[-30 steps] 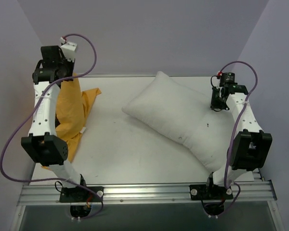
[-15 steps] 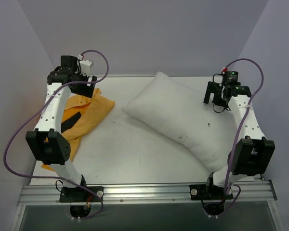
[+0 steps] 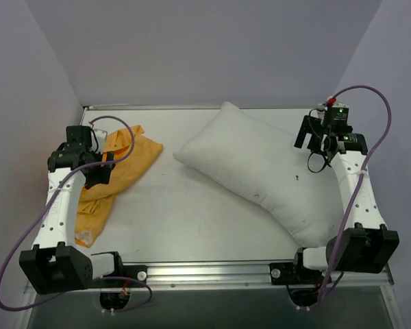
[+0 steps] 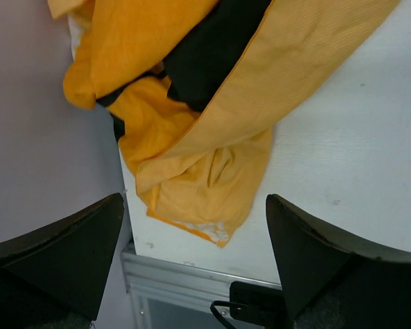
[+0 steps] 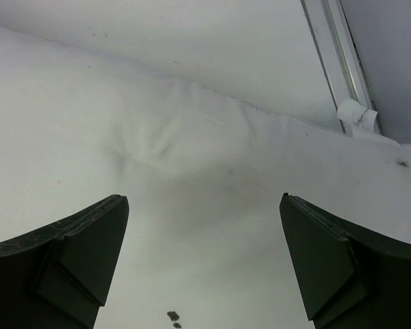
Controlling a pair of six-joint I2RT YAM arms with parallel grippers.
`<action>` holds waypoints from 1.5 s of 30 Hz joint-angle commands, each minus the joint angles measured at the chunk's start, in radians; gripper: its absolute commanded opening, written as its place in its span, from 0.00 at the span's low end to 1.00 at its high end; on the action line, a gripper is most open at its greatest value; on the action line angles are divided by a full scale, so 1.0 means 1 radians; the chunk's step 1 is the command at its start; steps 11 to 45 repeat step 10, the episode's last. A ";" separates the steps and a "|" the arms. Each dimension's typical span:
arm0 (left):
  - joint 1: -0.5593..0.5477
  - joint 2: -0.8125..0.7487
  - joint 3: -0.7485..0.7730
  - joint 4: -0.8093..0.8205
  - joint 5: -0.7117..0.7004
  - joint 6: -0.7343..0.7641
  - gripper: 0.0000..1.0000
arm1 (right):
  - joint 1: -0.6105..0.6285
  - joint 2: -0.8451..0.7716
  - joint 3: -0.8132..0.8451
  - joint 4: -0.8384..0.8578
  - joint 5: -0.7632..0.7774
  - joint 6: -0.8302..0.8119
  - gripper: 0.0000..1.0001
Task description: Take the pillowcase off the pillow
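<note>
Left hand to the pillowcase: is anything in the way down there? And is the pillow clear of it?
Nothing visible is in the way. The left hand hangs open directly above the pillowcase, with only air between in its wrist view. The pillow lies apart to the right, bare table between them.

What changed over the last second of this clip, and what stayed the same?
The left gripper, which had held the pillowcase lifted at the far left, lowered it, let go and drew back toward the near edge. It is now open above the cloth, which lies crumpled on the table. The right gripper drifted slightly outward, open above the pillow. The pillow stayed where it was, bare.
</note>
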 commanded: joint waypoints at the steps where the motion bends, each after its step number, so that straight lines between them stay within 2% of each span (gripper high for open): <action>1: 0.070 -0.080 -0.091 0.066 -0.078 -0.004 0.94 | 0.004 -0.065 -0.042 0.003 0.008 0.011 1.00; 4: 0.137 -0.137 -0.159 0.120 -0.003 -0.007 0.94 | 0.011 -0.098 -0.067 0.010 -0.024 0.003 1.00; 7: 0.153 -0.164 -0.171 0.125 0.014 -0.021 0.94 | 0.014 -0.117 -0.077 0.023 -0.028 0.003 1.00; 45: 0.154 -0.180 -0.173 0.121 0.035 -0.021 0.94 | 0.017 -0.137 -0.094 0.033 -0.023 0.005 1.00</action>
